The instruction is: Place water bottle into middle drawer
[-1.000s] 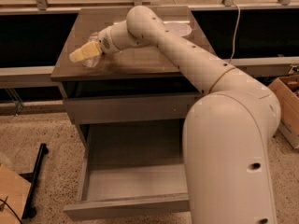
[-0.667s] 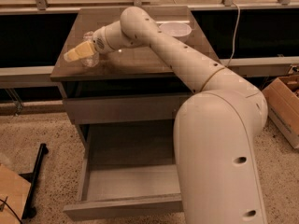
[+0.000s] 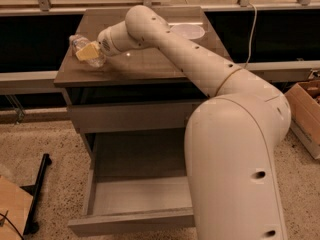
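Water bottle [image 3: 76, 41] between the fingers, drawer waiting below

The water bottle is at the upper left of the frame. It sits near the left edge of the cabinet top [image 3: 150, 66]. It is small, clear and crinkly. It leans a little, and I cannot tell if it is touching the top or is just above it.

The gripper [image 3: 89, 52] is right on the bottle. Its yellow fingers [image 3: 86, 51] are closing around the bottle's middle. The big cream arm [image 3: 200, 69] reaches up and left across the top to get there. A white bowl [image 3: 187, 31] sits at the back of the top, well apart from the bottle.

Under the top is a shut drawer front [image 3: 130, 115]. Below that, the middle drawer [image 3: 135, 196] is pulled out at the bottom of the frame. Nothing can be seen on its pale floor.

So the step now is the grab. The putting-in part is not done yet. I think the next move is to lift the bottle off the top. Then it must come forward past the front edge and go down into the open drawer. The bottle is thin and squashy, so the hold should be gentle. The arm's big body stands at the drawer's right end, so the left end looks like the best spot.
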Tool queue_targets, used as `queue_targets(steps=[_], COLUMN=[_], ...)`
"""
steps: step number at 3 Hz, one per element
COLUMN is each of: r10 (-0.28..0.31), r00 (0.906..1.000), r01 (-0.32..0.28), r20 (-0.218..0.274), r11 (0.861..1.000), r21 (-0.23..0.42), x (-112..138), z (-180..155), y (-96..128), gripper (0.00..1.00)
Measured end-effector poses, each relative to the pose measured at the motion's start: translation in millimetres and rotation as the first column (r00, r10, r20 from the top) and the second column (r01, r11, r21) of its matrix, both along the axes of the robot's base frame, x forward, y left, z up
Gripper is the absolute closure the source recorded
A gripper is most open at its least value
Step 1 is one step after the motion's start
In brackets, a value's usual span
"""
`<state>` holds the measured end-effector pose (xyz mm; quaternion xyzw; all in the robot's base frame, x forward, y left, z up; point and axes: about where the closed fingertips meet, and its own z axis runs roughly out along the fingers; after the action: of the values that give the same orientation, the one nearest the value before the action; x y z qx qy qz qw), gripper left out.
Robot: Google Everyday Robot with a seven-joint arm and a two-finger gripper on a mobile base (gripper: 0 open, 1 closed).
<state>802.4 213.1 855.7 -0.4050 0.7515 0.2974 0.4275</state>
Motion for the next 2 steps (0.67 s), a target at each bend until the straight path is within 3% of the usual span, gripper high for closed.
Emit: queue_targets(steps=[1, 2], r10=[-0.021, -0.028], r00=[0.9998, 0.9996], r01=[0.021, 0.028], r20=[-0.007, -0.006], r11=[1.0, 0.999], r21=[-0.016, -0.024], x=[-3.7, -6.6], z=[-3.9, -4.2], y=[-5.0, -8.5], gripper=[0.75, 0.98])
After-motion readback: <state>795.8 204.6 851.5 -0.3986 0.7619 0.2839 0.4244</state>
